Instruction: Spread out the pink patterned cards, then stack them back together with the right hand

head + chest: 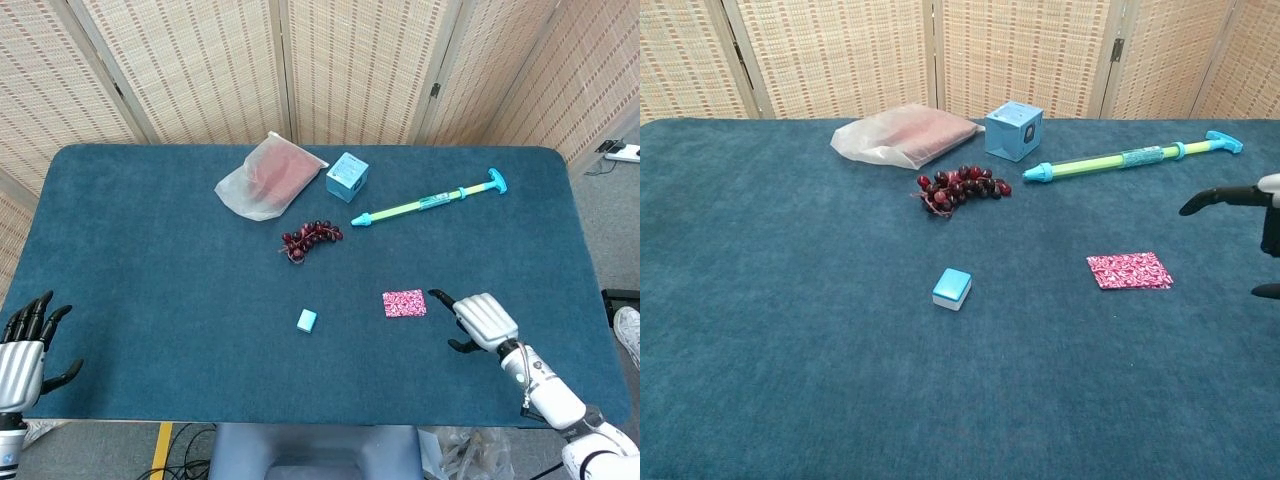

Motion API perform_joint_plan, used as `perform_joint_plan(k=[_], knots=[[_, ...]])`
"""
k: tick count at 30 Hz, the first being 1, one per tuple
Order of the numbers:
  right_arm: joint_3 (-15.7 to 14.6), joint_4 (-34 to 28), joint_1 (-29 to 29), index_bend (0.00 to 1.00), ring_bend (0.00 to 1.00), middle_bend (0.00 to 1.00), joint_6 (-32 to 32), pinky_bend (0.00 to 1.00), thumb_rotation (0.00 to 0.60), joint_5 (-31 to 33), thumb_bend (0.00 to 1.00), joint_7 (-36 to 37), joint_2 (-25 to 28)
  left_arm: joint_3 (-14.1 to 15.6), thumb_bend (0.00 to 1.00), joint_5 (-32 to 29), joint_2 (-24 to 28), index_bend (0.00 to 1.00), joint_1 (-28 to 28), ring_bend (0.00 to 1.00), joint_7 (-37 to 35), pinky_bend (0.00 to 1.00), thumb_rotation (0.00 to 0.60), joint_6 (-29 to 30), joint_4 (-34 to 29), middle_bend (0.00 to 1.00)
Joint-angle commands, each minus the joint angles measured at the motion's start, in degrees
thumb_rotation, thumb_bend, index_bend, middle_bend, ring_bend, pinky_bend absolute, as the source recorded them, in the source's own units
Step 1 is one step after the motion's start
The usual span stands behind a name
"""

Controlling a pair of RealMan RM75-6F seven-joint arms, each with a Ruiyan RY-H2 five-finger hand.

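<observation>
Now my right hand (pixel 484 321) sits low and right of centre in the head view, empty, fingers loosely apart, with a dark fingertip (pixel 438 296) reaching toward the cards (pixel 404 303) but not touching them; in the chest view only those fingertips (pixel 1212 197) poke in at the right edge. The cards lie as one squared pink stack on the cloth, just left of my hand, a little right of the frame's centre. I judge them light, thin and slick against each other, yet lying flat on a soft pile that gives no edge to hook under, so pinching the whole stack from above looks poor. Better, I think, to lay fingertips flat on the top face and drag sideways, letting friction fan them out; pressing too hard may move the stack as a block. To gather them, I would sweep from the far end of the fan and push edges together. My left hand (pixel 24 345) waits at the lower left corner, empty with fingers spread. Further out: a small block (pixel 307 320) left of the cards, grapes (pixel 310 238) above it, then a bag (pixel 268 177), a blue cube (pixel 347 176) and a long pump (pixel 430 202) toward the top.
</observation>
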Motion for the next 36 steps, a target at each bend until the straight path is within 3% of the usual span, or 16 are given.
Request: perform_joint_plan(k=[1, 16, 21, 36], knots=[[-0.3, 1.2, 2.2, 0.12, 1.0, 1.0, -3.5, 1.0, 0.6, 2.4, 0.34, -0.2, -1.5, 0.0, 0.26, 0.0, 0.0, 0.19, 0.1, 0.05, -0.2, 0.13, 0.6, 0.0, 0.1, 0.04], [-0.6, 4.0, 7.3, 0.12, 1.0, 1.0, -10.9, 1.0, 0.6, 9.4, 0.35, -0.7, -4.5, 0.4, 0.26, -0.2, -0.7, 0.19, 0.2, 0.05, -0.9, 0.13, 0.6, -0.7, 1.3, 0.04], [-0.7, 5.3, 8.8, 0.12, 1.0, 1.0, -12.8, 1.0, 0.6, 10.5, 0.45, -0.4, -5.3, 0.4, 0.26, -0.6, -0.8, 0.19, 0.2, 0.05, -0.9, 0.13, 0.6, -1.1, 1.5, 0.04], [-1.4, 9.3, 11.8, 0.12, 1.0, 1.0, -15.4, 1.0, 0.6, 13.0, 0.45, -0.3, -8.6, 0.2, 0.26, -1.1, -1.0, 0.19, -0.1, 0.05, -0.6, 0.13, 0.6, -1.9, 1.9, 0.04]])
